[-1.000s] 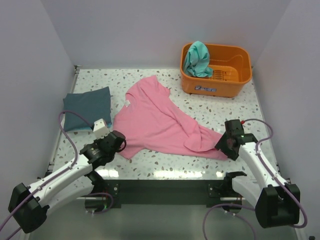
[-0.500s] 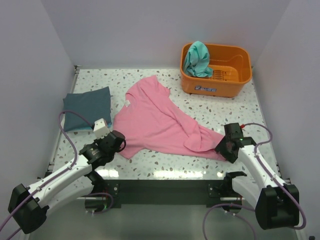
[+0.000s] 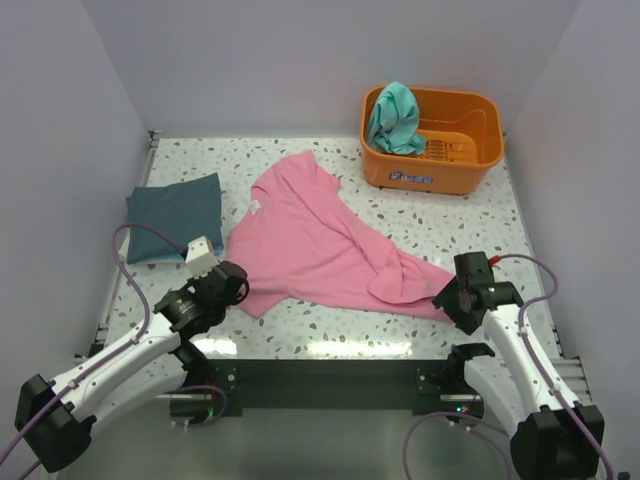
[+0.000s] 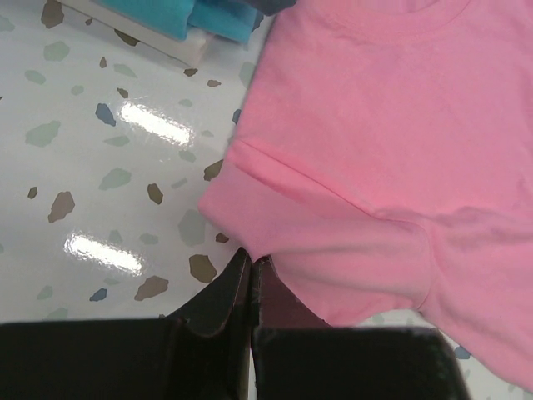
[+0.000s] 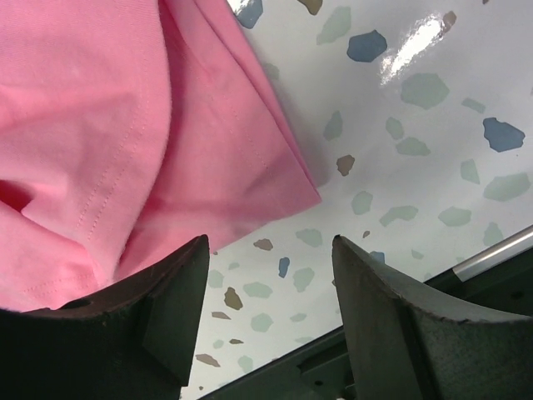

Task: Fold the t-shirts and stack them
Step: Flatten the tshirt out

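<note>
A pink t-shirt (image 3: 320, 240) lies spread and rumpled across the middle of the table. My left gripper (image 3: 238, 290) (image 4: 251, 257) is shut, its tips pinching the hem of the near-left sleeve (image 4: 316, 242). The right gripper (image 3: 452, 298) (image 5: 268, 242) stands open at the shirt's near-right corner (image 5: 275, 179). Bare table shows between its fingers, and its left finger overlaps the pink cloth (image 5: 100, 125). A folded slate blue-grey t-shirt (image 3: 175, 215) (image 4: 179, 17) lies at the left. The teal t-shirt (image 3: 395, 118) hangs bunched over the basket's left rim.
The orange plastic basket (image 3: 470, 150) stands at the back right. White walls close in the speckled table (image 3: 300, 320) on three sides. A dark rail (image 5: 350, 350) runs along the near edge, just under the right gripper.
The right arm has drawn back toward the near right, and its gripper has slid slightly along the shirt's corner, staying open. The left gripper stayed shut and edged slightly nearer. The shirts have not moved.
</note>
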Motion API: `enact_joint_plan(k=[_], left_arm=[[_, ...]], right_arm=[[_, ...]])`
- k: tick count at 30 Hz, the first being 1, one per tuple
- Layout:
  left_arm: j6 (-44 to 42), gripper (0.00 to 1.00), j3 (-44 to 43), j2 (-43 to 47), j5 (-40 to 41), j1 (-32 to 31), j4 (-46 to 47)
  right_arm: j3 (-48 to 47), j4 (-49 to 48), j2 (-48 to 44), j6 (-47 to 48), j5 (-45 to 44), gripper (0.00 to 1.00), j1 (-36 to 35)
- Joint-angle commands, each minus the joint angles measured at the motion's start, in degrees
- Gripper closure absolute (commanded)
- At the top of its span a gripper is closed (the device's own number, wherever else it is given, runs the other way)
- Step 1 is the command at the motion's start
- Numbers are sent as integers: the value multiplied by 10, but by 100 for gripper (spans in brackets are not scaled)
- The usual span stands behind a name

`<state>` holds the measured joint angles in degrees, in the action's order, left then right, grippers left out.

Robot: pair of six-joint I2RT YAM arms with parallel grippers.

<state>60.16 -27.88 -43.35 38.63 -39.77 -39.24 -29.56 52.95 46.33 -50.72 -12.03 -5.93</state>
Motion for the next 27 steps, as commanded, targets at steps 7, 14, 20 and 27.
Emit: enact_joint_plan(k=[7, 14, 20, 27], left_arm=[[-20, 100, -3, 13, 4, 2, 29], [-15, 100, -6, 14, 2, 2, 24], [-16, 100, -30, 22, 3, 3, 13], [-79, 100, -146, 65, 22, 2, 22]], right_arm=[[28, -49, 39, -33, 0, 37, 1], [57, -107, 58, -34, -11, 50, 1], [57, -151, 40, -5, 15, 95, 1], [-112, -95, -40, 76, -47, 100, 0]])
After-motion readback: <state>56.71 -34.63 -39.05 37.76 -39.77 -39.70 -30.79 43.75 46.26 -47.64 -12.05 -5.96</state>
